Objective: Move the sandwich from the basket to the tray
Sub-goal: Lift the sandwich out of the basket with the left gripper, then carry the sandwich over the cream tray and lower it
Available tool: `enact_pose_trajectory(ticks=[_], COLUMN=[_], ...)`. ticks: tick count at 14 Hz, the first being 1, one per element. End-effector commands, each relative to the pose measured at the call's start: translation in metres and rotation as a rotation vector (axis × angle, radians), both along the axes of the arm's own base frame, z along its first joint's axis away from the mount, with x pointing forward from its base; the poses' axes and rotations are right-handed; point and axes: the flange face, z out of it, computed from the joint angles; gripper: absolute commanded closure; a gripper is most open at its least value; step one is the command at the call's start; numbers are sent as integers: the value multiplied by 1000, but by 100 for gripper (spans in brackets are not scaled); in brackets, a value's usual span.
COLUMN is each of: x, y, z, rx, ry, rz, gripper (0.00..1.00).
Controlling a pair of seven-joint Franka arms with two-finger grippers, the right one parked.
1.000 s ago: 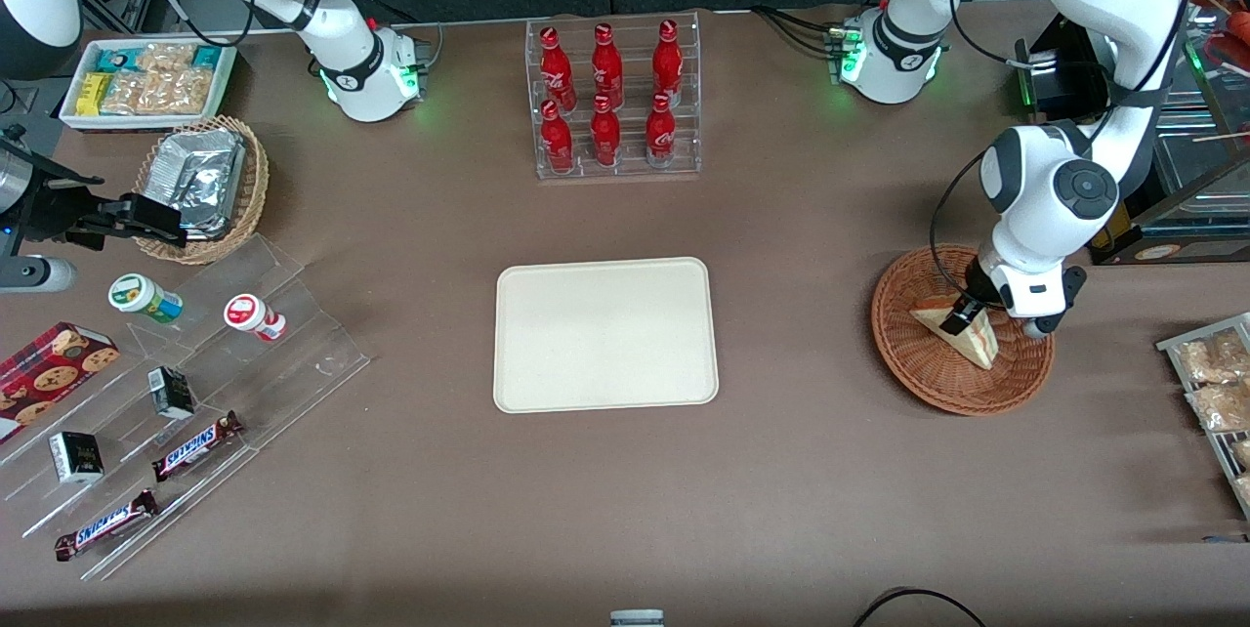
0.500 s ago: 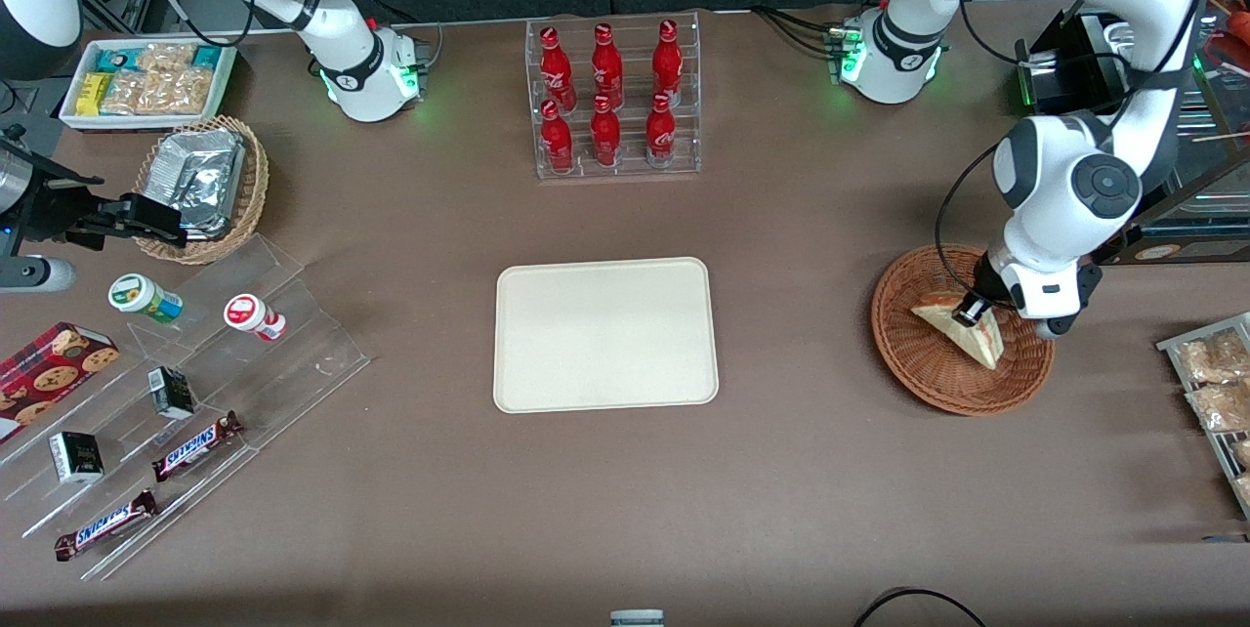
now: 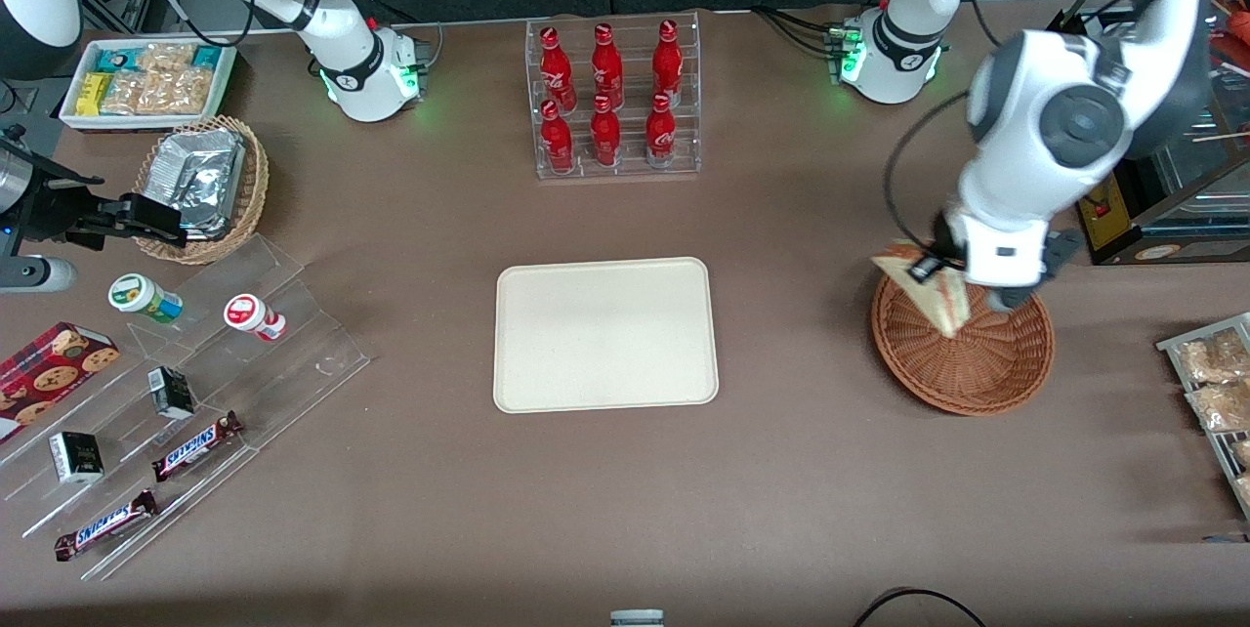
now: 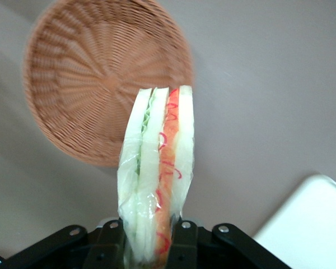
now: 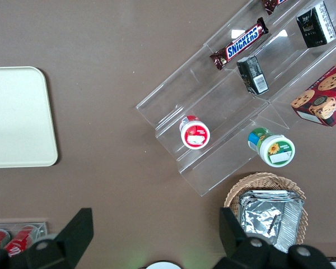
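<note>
One tray (image 3: 605, 334) lies bare mid-bench, six red bottles (image 3: 607, 95) in a rack farther from the camera. One sandwich (image 3: 930, 292) hangs above the one basket (image 3: 962, 358), lifted clear of it, pinched in the end effector (image 3: 937, 268).

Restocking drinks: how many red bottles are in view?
6, all in the clear rack: three in the row nearer the camera, three above them. The gripper holds the sandwich over the basket.
</note>
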Motion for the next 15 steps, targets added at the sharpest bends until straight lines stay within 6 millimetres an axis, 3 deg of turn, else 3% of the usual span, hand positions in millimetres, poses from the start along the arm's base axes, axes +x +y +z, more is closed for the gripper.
enact_pose_trajectory(ticks=[1, 4, 8, 13, 15], x=[-1, -6, -15, -32, -29], y=[-69, -149, -250, -311, -326], z=[5, 0, -32, -93, -116], rx=[-26, -28, -44, -43, -25], ry=[1, -29, -35, 6, 2], rz=[-47, -199, -414, -531, -552], gripper=[76, 76, 76, 76, 76])
